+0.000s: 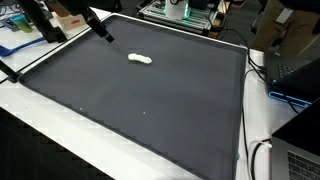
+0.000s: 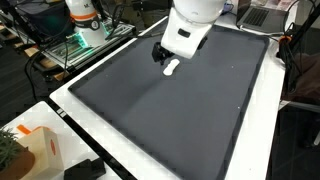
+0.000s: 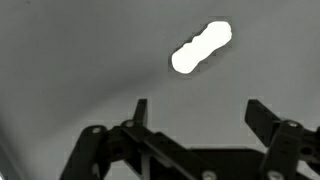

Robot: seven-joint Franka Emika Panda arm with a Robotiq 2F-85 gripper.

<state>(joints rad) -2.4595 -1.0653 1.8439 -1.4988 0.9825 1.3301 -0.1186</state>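
A small white peanut-shaped object (image 1: pixel 140 59) (image 2: pixel 172 67) lies on a large dark grey mat (image 1: pixel 150 110) (image 2: pixel 180 110), toward one end of it. In the wrist view the white object (image 3: pixel 201 48) sits on the mat just beyond the fingertips. My gripper (image 3: pixel 200 112) hovers above the mat with its two black fingers (image 3: pixel 262 115) spread wide and nothing between them. In both exterior views the gripper (image 2: pixel 160 53) (image 1: pixel 103 36) hangs beside the object, a little above the mat, not touching it.
The mat lies on a white table (image 2: pixel 70 110). A rack of equipment with green lights (image 2: pixel 78 42) (image 1: pixel 185 10) stands off one end. A cardboard box (image 2: pixel 40 150) sits at a table corner. A laptop (image 1: pixel 300 70) and cables (image 1: pixel 262 150) lie along one side.
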